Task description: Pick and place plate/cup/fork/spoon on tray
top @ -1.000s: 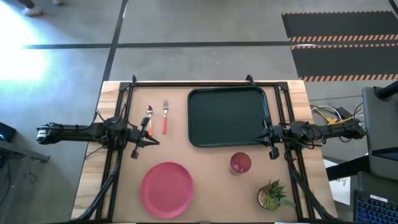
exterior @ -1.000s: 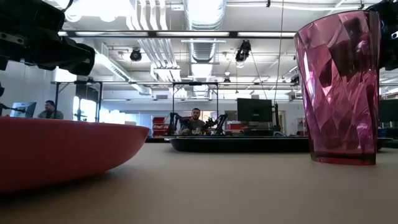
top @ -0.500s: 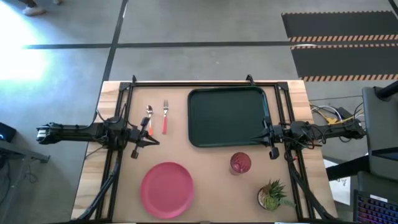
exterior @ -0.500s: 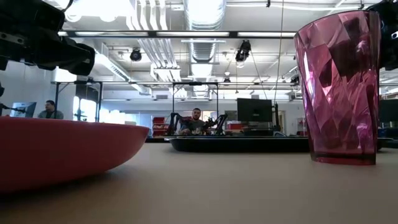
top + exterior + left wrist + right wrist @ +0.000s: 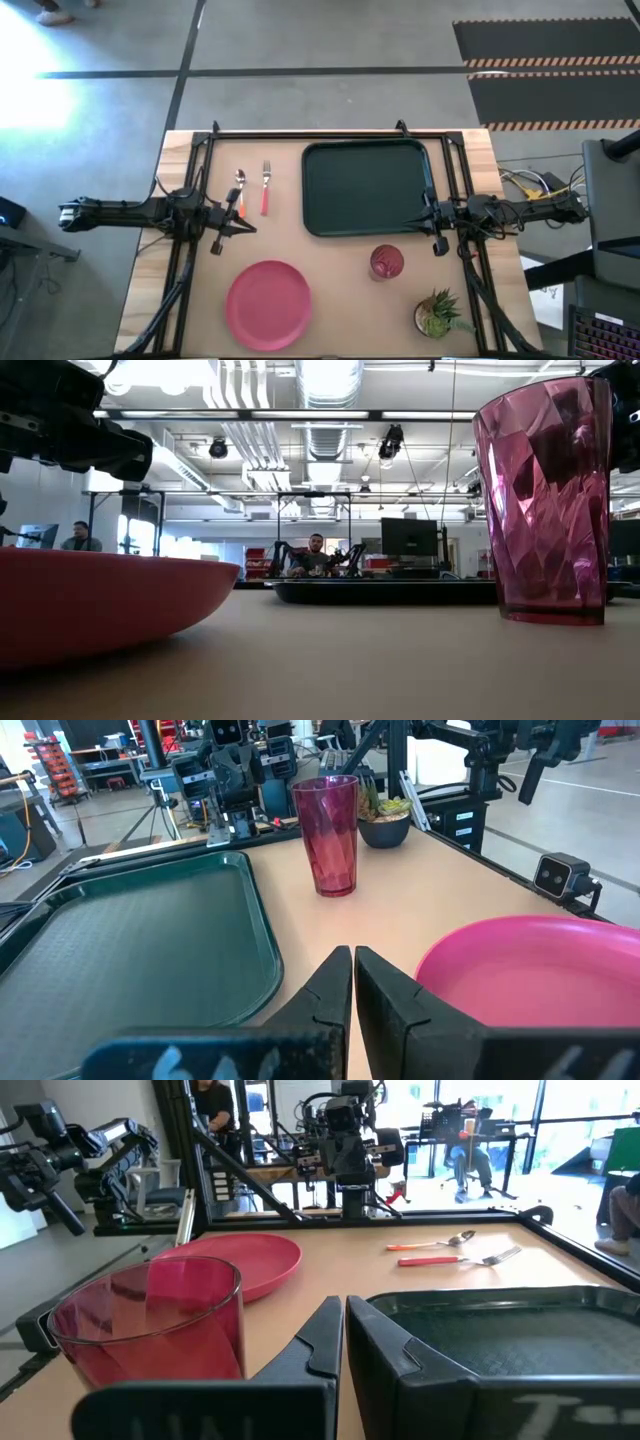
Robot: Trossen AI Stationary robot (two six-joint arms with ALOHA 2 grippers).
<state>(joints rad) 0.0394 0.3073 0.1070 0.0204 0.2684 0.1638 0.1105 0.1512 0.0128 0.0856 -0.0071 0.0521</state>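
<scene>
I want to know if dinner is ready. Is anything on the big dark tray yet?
No. The tray is bare across its whole floor. The plate, cup, fork and spoon all lie on the table beside it. Nothing covers it.

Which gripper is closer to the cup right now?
The right gripper. It sits just beside the cup, toward the table's right edge. The left gripper is across the table, by the spoon.

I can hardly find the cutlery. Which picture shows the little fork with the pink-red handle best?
The right wrist view: the small fork with silver metal tines and a pink-red handle lies side-on there, tines and handle distinct, beside the orange-handled spoon. The high view shows the fork whole but tiny. The low and left wrist views do not show it.
</scene>
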